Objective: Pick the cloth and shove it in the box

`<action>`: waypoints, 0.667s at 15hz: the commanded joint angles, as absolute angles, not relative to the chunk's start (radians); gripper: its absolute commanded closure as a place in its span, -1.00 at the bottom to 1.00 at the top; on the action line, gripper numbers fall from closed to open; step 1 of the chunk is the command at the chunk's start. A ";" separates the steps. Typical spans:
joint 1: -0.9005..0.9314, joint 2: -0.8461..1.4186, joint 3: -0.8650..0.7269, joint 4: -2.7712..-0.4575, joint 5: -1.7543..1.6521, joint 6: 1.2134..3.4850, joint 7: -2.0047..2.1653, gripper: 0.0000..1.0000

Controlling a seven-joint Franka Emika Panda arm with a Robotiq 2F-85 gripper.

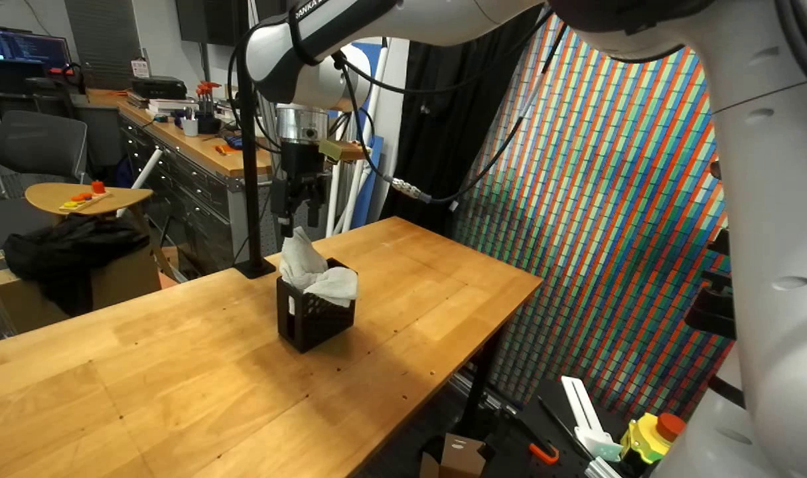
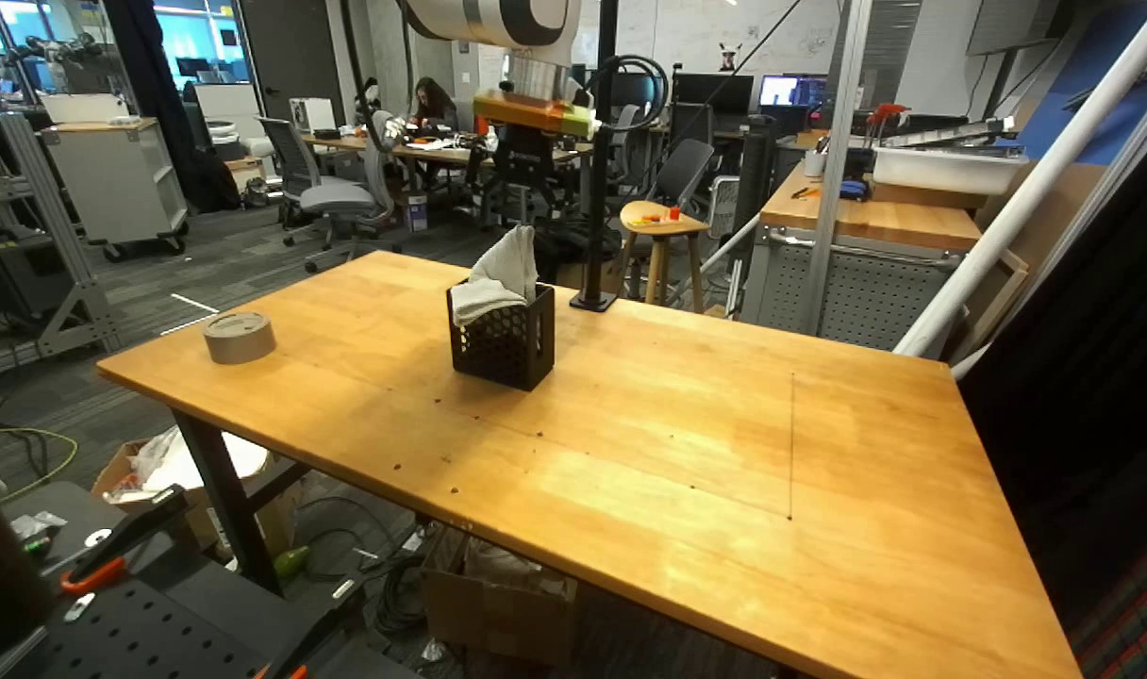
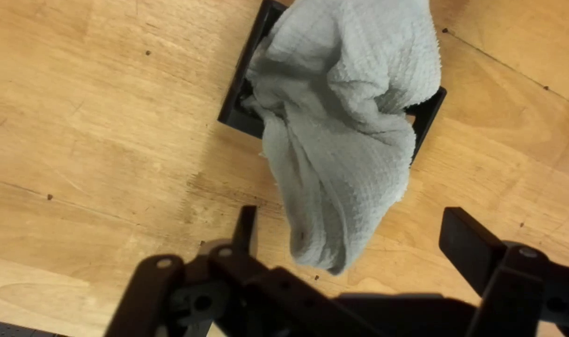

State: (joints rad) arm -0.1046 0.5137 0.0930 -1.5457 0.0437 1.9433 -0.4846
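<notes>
A light grey cloth (image 1: 334, 287) sits bunched in the top of a black, perforated box (image 1: 320, 322) on the wooden table. One part of the cloth stands up in a peak and another part hangs over the rim; both also show in an exterior view, the cloth (image 2: 506, 269) and the box (image 2: 498, 351). My gripper (image 1: 300, 222) is above the box, close to the cloth's peak. In the wrist view my gripper (image 3: 347, 224) is open, with the cloth's peak (image 3: 331, 187) between but apart from the fingers. The box's rim (image 3: 237, 120) is partly covered by cloth.
A black post (image 1: 249, 166) stands at the table edge near the box and gripper. A roll of tape (image 2: 240, 338) lies at a table corner. The wooden table (image 2: 668, 490) extends around the box. A cable (image 1: 410, 188) hangs from the arm.
</notes>
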 commanded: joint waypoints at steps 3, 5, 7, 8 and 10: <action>-0.095 0.610 0.084 -1.414 0.016 1.909 -0.511 -1.00; -0.097 0.617 0.086 -1.414 0.017 1.914 -0.511 -0.46; -0.098 0.619 0.086 -1.417 0.016 1.914 -0.509 -0.12; -0.098 0.619 0.085 -1.419 0.015 1.913 -0.507 0.03; -0.097 0.616 0.084 -1.423 0.012 1.914 -0.506 0.34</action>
